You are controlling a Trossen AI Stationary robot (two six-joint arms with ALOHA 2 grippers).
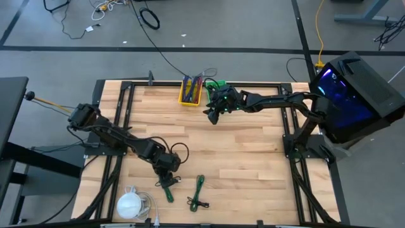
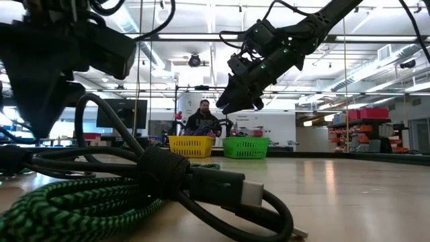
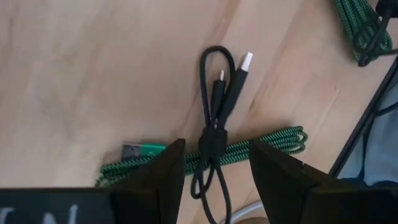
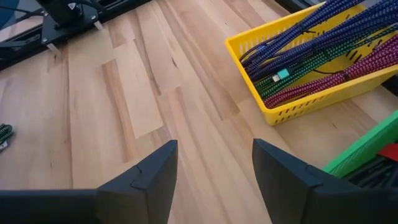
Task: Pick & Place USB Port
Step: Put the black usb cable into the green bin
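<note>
A black USB cable (image 3: 214,118), coiled and tied with a band at its middle, lies on the wooden table across a green braided cable (image 3: 261,144). My left gripper (image 3: 214,171) is open above them near the table's near edge, one finger on either side of the black cable's band. The low view shows the black cable (image 2: 201,183) and the green cable (image 2: 67,208) close up. My right gripper (image 1: 214,116) is open in the air near the far edge, beside the yellow basket (image 1: 191,92) and the green basket (image 1: 216,84).
The yellow basket (image 4: 311,62) holds several braided cables. Another green cable (image 1: 199,190) lies to the right of the left gripper, and a white round object (image 1: 130,204) sits at the near edge. A person (image 2: 203,117) sits beyond the table. Bare wood lies mid-table.
</note>
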